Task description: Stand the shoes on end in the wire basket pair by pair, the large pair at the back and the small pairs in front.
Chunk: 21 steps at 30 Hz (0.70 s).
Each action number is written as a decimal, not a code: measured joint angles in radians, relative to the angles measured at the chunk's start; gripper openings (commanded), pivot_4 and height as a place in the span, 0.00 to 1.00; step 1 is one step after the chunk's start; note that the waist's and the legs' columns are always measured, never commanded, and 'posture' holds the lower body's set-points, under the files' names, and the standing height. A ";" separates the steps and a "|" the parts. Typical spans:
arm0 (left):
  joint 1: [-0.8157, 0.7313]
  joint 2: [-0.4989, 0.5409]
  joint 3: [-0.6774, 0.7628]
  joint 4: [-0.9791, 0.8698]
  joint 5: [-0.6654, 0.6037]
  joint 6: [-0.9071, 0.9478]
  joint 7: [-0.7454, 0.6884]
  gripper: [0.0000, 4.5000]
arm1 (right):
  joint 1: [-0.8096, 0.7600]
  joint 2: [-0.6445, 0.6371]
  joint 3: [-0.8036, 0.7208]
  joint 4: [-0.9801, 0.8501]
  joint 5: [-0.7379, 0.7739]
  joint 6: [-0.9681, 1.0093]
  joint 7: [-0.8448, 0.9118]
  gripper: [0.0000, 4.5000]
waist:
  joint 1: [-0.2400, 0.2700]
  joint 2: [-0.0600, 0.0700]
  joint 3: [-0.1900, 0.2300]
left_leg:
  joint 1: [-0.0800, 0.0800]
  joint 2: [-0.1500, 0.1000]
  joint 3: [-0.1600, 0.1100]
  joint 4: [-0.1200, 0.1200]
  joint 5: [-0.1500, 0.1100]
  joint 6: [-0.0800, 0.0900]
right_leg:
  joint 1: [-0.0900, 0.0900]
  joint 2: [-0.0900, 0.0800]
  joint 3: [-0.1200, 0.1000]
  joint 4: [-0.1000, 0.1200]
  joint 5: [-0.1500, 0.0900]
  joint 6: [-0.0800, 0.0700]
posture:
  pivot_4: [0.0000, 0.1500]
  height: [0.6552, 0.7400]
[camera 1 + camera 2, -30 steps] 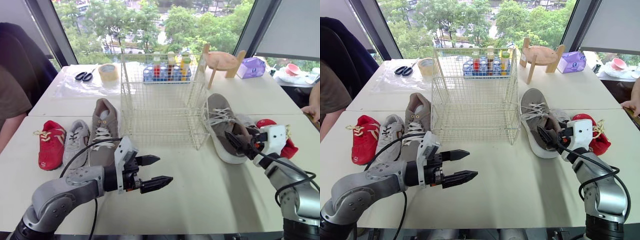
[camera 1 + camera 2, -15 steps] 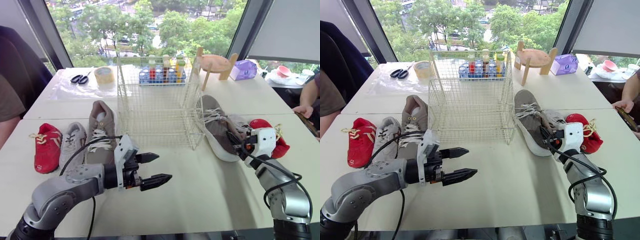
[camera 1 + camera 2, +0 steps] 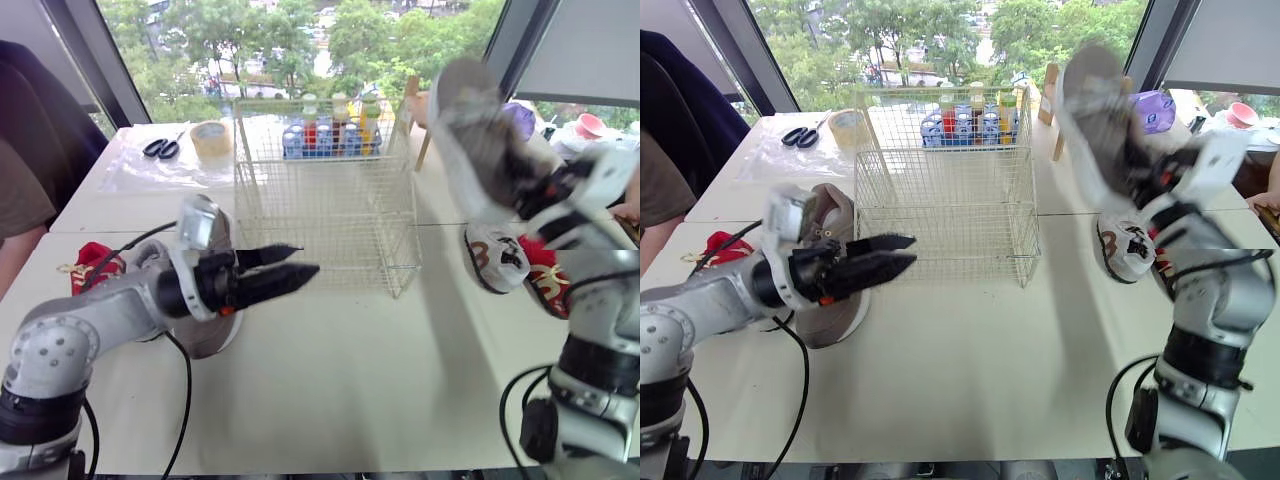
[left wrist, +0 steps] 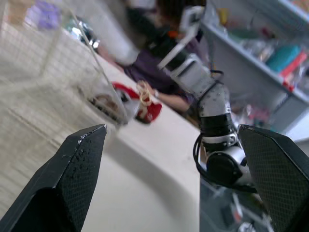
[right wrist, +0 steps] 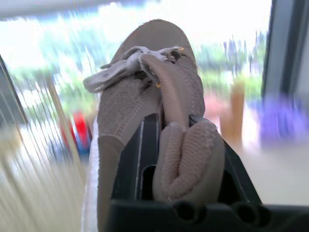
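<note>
Cream tabletop (image 3: pixel 330 400) by a big window with trees outside. White wire basket (image 3: pixel 325 195), square grid mesh, stands mid-table and has no shoes in it.

Right gripper (image 5: pixel 170 135): jaws clamped on the heel collar of a large taupe knit sneaker (image 3: pixel 475 140) with grey laces and a pale sole. It's held off the table, toe up, beside the basket's right wall. Below those jaws, on the table: a small grey-and-white sneaker (image 3: pixel 497 258), and touching it a small red sneaker (image 3: pixel 548 280).

Left gripper (image 3: pixel 303 259): black tapered fingers parted, nothing between them. They point rightward across the basket's front, near it but apart. Behind and under those jaws, beneath the forearm, lies the second large taupe sneaker (image 3: pixel 830 318) flat on its sole. Further back is another small red sneaker (image 3: pixel 95 258), partly hidden by the arm.

Beyond the basket: a blue rack of small bottles (image 3: pixel 325 135), a tan tape roll (image 3: pixel 212 140), black scissors (image 3: pixel 160 148).
</note>
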 measured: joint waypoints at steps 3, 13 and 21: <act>-0.114 0.004 0.069 0.090 -0.100 -0.044 0.089 1.00 | -0.180 -0.069 0.027 0.007 0.061 0.009 0.080 0.09 | -0.005 0.000 0.003 | 0.000 0.000 0.000 0.000 -0.001 0.002 | 0.000 0.002 0.000 -0.001 0.000 0.000 | 1.00 1.00; -0.316 0.158 0.246 0.379 -0.219 -0.066 0.196 1.00 | -0.392 -0.210 0.338 0.071 0.127 -0.064 0.659 0.09 | -0.001 -0.007 0.004 | 0.001 0.000 0.000 0.004 -0.001 0.003 | 0.002 0.004 0.002 0.002 0.000 0.000 | 1.00 1.00; -0.338 0.203 0.269 0.446 -0.225 0.021 0.149 1.00 | -0.455 -0.211 0.389 0.158 0.019 -0.230 0.826 0.09 | -0.004 -0.011 0.006 | 0.001 0.000 0.000 0.004 0.000 0.000 | 0.001 0.004 0.003 0.002 0.000 0.000 | 1.00 1.00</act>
